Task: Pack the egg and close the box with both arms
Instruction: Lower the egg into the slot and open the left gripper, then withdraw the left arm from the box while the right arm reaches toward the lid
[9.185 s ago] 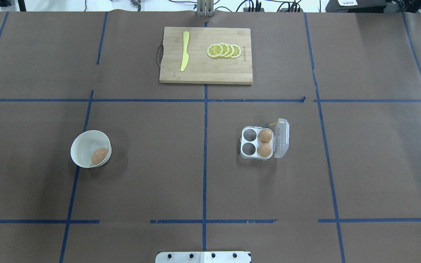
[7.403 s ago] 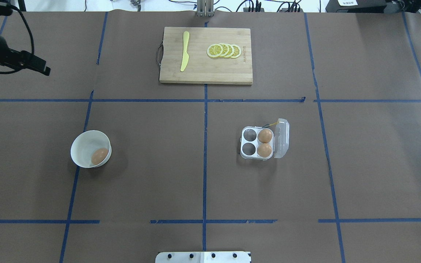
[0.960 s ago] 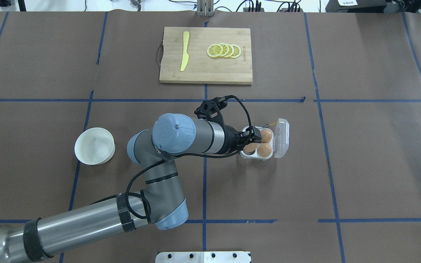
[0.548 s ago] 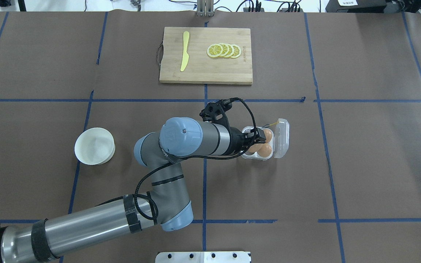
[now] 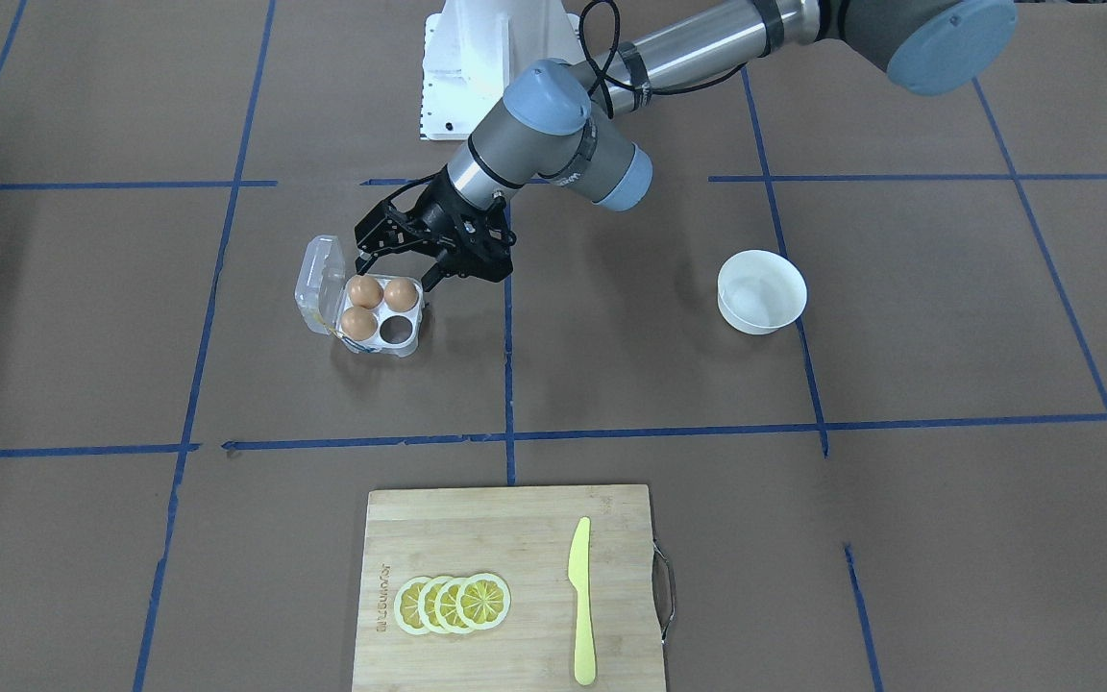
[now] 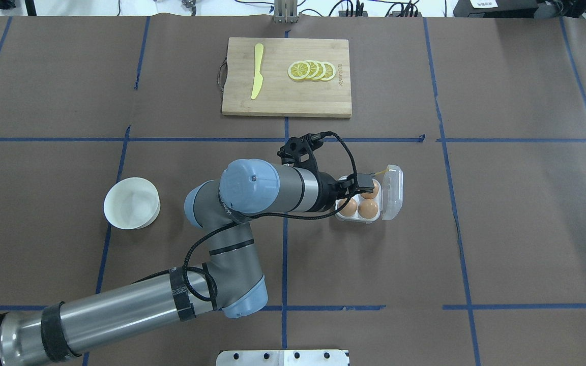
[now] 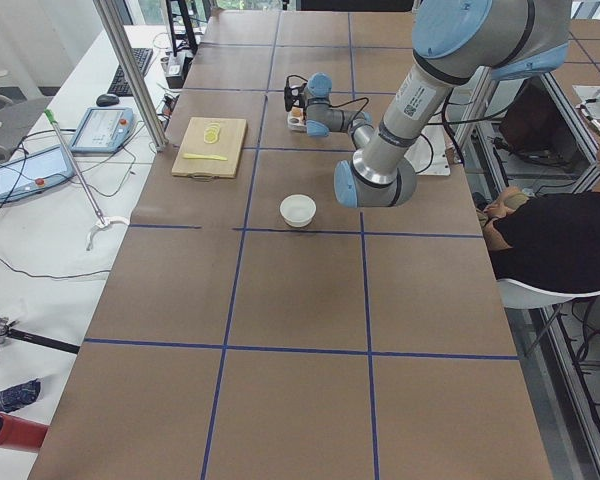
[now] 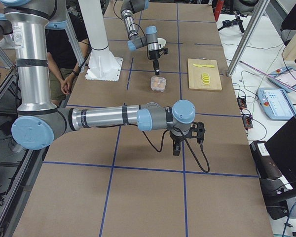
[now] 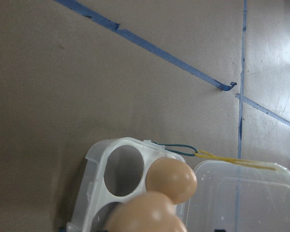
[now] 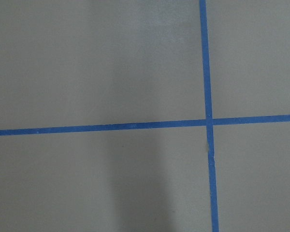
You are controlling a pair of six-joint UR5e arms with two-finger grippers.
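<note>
"Three cells of the box [image 5: 385,348] are filled, I count. Which one is the egg we care about?"

"The egg [image 5: 401,293] in the cell on the robot's side, the one away from the lid [image 5: 316,284]. It is just dropping into its cell. The empty cell [image 5: 398,330] is next to it, on the side far from the robot. The white bowl [image 5: 761,293], well apart on the table [image 5: 947,336], holds nothing."

"And the left gripper [image 5: 398,269]?"

"It hangs just over the box, jaws apart, nothing between them. The right gripper [image 8: 177,144] I see only from the table's end, pointing down and well apart from the box. Its jaws are apart."

"So the lid is what remains. How will it handle, you think?"

"I judge the box very light: thin clear plastic that bends easily and will slide if it is pushed from one side only. The lid is open, on the robot's right side of the base. I would steady the base by its rim on the side opposite to the lid, and push the lid at its free outer edge, not near the string [image 9: 203,153]. The egg, like the other two eggs [image 5: 364,291], is smooth, round and fragile. So the pressing must be gentle; a lid forced down crooked could crack a shell."
</note>
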